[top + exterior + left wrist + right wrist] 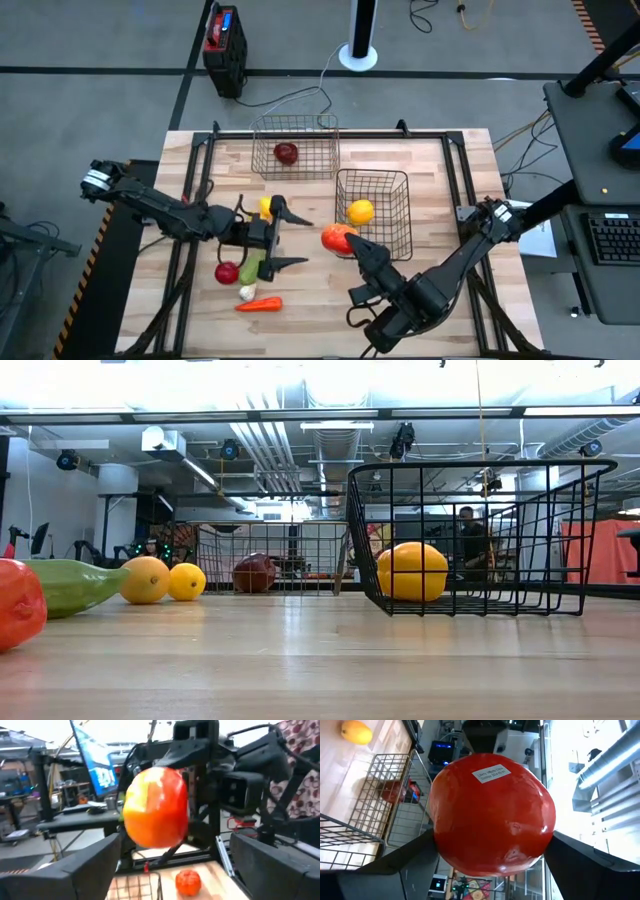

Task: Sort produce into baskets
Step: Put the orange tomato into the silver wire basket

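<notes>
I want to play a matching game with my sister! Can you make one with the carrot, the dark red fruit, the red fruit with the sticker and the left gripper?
Things:
1. carrot
2. dark red fruit
3. stickered red fruit
4. left gripper

Places or states:
A. open, holding nothing
B. inside the far basket
C. lying on the table
D. held by the right gripper

Pairs: 1-C, 2-B, 3-D, 4-A.

Wooden table point(430, 160) carries 2 baskets point(295, 150) and produce point(258, 304).
</notes>
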